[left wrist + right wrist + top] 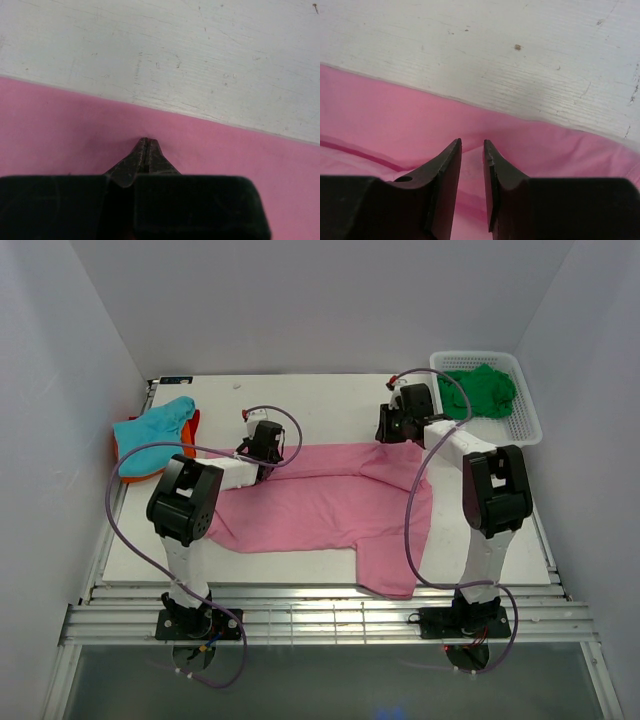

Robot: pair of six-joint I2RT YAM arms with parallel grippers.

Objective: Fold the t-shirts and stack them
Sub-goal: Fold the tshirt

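Pink shirt [320,505]: spread flat on the table [320,400], left of the basket [528,420] and nearer the arms, one flap trailing toward the arm bases.
Other shirts: teal [150,430] over orange [194,420] at the side opposite the basket; green [480,390] inside the basket.
Left gripper [145,145]: clenched, tips down on the pink far hem at the end away from the basket; cannot tell whether any cloth is caught.
Right gripper [472,145]: parted by a narrow gap over the same hem at the end nearest the basket, grasping nothing.
Empty lift: probable on the left, from tips pressing on cloth rather than biting it.
Skewed fold: likely from raising one end only, with the basket-side end ungripped.
Single layer: possible on the right, from closing beside the seam ridge and catching only the top ply.
Basket knock: possible from a wide right-arm swing so close to it.
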